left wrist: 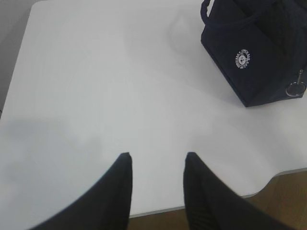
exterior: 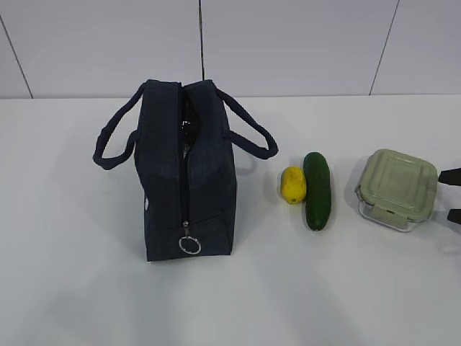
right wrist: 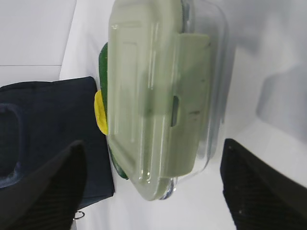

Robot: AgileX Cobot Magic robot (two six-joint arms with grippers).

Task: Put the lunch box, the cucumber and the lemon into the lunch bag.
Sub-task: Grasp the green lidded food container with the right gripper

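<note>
A: Where do we find the lunch box (exterior: 397, 187)?

B: On the worktop (exterior: 72, 288), at the right end of the row, lid clipped on. The cucumber (exterior: 317, 189) lies well apart to its left with the lemon (exterior: 292, 184) touching it; the lunch bag (exterior: 186, 176) stands further left, zipper parted at the top.

A: Which step do we have in hand?

B: We judge it to be the approach to the lunch box. The right tool (right wrist: 153, 184) is released, fingers spread wide on either side of the box, not yet touching it. The left tool (left wrist: 158, 165) hangs part-open over bare worktop, grasping nothing.

A: What does the next move call for?

B: We advance the right tool until the fingers flank the glass walls, then clench. The bag mouth looks narrow, so we probably need the left tool to hold it open.
</note>
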